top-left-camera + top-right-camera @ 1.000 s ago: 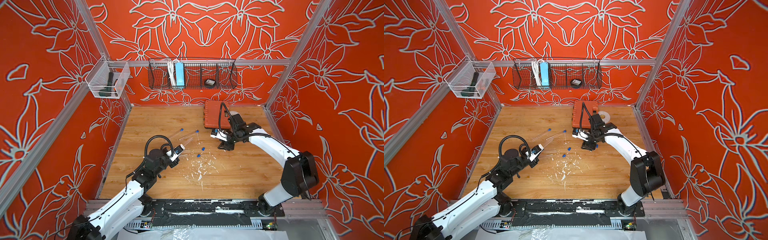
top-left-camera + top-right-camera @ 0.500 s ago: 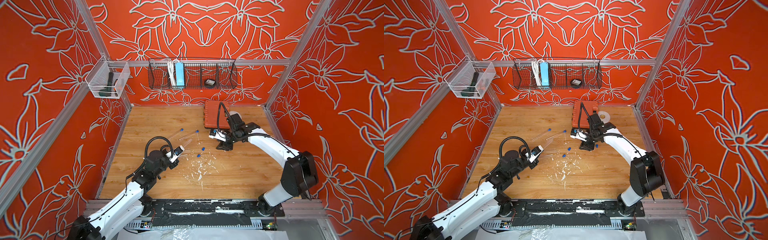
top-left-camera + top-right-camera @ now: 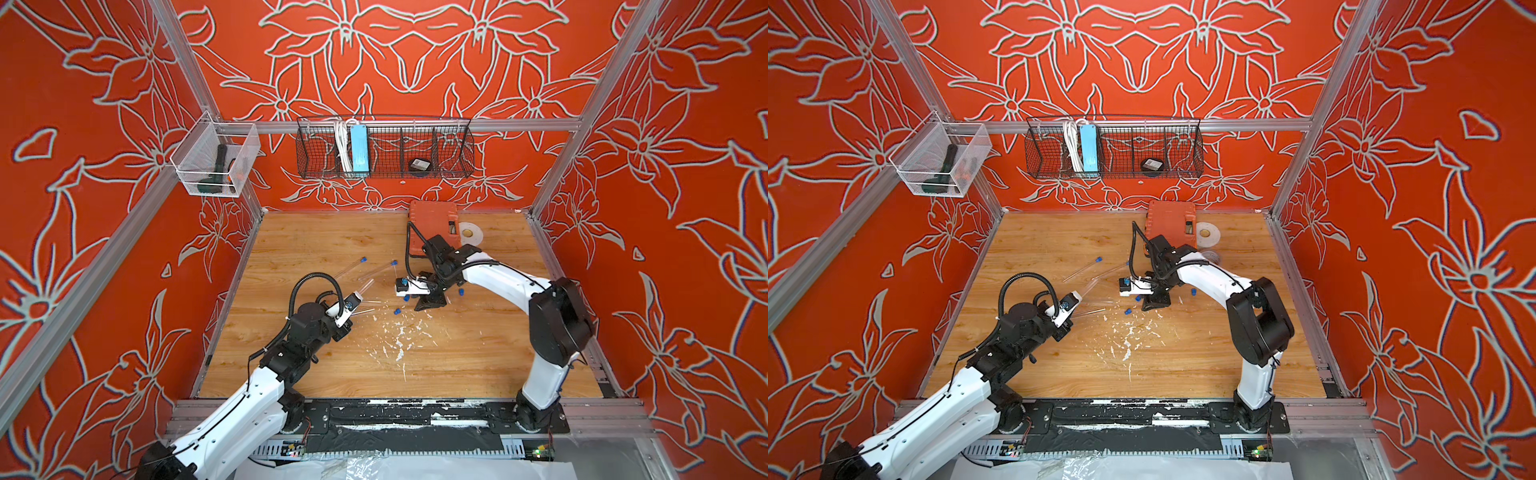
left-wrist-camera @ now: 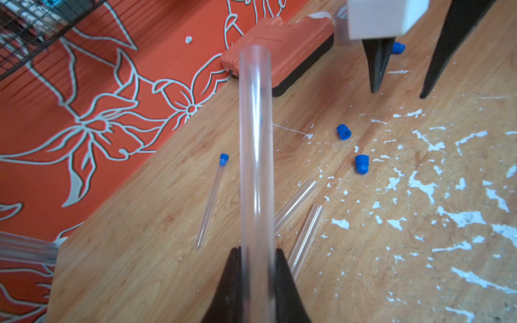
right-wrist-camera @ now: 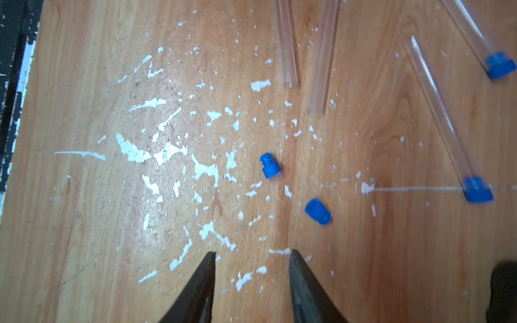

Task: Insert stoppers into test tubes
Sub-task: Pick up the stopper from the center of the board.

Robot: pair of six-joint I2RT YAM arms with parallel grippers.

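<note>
Left wrist view looks along the held test tube [image 4: 255,139], which the left tool [image 4: 257,250] pinches between its pressed-in black fingers. The tube is raised off the counter [image 4: 140,265], and its open mouth points toward the orange case [image 4: 279,53]. This view also catches one stoppered test tube [image 4: 211,201] lying flat, two open test tubes [image 4: 295,205] side by side close to the tool, and two loose stoppers [image 4: 344,132] among white paint flecks [image 4: 461,218]. It shows the right tool [image 4: 399,93] from outside, tips spread and low over the wood, with a third stopper [image 4: 397,48] behind one finger. The right wrist view misses that third stopper but confirms that the right tool [image 5: 251,253] is spread with nothing between its tips, and one of the loose stoppers [image 5: 318,211] lies just ahead of them. It also shows two stoppered test tubes [image 5: 436,112] rather than one, each with a blue plug in its end. Only the top views take in both arms: in both, the held test tube [image 3: 365,286] points past the right tool without touching it, and the third stopper [image 3: 460,292] lies just beside the right arm.
</note>
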